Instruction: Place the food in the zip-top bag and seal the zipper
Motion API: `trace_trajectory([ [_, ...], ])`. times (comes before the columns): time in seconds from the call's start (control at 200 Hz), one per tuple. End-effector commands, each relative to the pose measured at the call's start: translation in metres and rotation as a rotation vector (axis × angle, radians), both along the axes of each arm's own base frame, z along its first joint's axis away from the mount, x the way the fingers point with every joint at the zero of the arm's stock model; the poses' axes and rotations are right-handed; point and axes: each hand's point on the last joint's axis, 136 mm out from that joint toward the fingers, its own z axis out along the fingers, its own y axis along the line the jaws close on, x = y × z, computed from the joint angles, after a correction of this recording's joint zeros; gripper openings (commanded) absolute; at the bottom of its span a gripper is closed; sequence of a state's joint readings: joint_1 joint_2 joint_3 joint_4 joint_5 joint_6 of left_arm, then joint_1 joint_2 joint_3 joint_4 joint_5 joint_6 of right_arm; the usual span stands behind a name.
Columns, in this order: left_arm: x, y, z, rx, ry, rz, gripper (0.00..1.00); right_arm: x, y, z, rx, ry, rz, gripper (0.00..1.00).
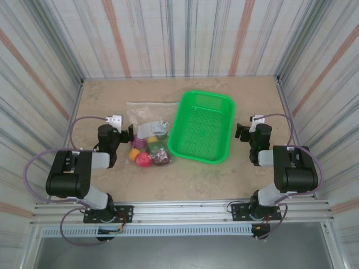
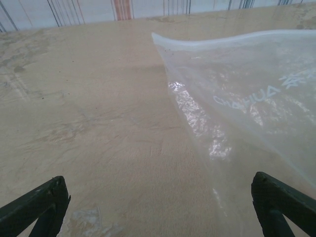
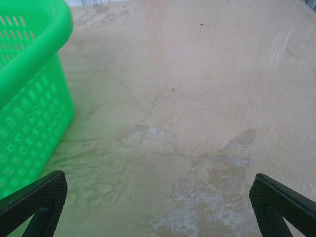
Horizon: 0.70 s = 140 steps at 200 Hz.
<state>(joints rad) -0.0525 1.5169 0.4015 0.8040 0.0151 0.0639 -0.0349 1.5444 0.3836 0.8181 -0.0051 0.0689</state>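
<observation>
A beige tabletop (image 1: 190,182) inside striped walls is being viewed from above. A clear zip-top bag (image 1: 147,115) is lying flat left of centre. The toy food (image 1: 149,152) is bunched at the bag's near end, where yellow, magenta, dark red and green pieces are touching one another. Whether the pieces are lying inside the bag or on top of it cannot be told. The zipper is too fine to be made out. A bright green mesh basket (image 1: 202,126) is sitting just right of the bag, with its left rim meeting the bag's right edge.

The left hand (image 2: 158,183) is being held with its jaws spread wide, and nothing is being gripped. Its 2 dark fingers (image 2: 39,202) are being shown at the lower corners of the left wrist view, low over the tabletop. The bag's far-left corner and faint printed lettering are lying ahead to the right.

The right hand (image 3: 158,181) is likewise being held wide apart, and nothing is being gripped. The basket's perforated wall is standing just beside its left finger, and stained bare tabletop is lying between the 2 fingers.

From above, the left hand is being held just left of the bag, and the right hand just right of the basket.
</observation>
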Motion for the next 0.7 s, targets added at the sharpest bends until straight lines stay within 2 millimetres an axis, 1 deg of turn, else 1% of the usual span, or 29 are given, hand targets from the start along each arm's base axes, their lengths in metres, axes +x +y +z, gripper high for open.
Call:
trace_trajectory([
  [0.0,0.0040,0.0125,0.0009,-0.007,0.015,0.021,0.99,0.0066,-0.0077,0.0060,0.010,-0.015,-0.030,0.99],
  [0.14,0.0048,0.0131,0.0007,-0.011,0.015,0.020,0.99,0.0071,-0.0090,0.0039,0.019,-0.006,-0.031,0.99],
  [0.311,0.0029,0.0128,0.0018,-0.012,0.007,0.017,0.99,0.0047,-0.0070,0.0077,-0.008,-0.025,-0.041,0.99],
  [0.696,0.0019,0.0110,0.0029,0.008,-0.001,0.022,0.99,0.0046,-0.0072,0.0072,0.004,-0.022,-0.034,0.99],
])
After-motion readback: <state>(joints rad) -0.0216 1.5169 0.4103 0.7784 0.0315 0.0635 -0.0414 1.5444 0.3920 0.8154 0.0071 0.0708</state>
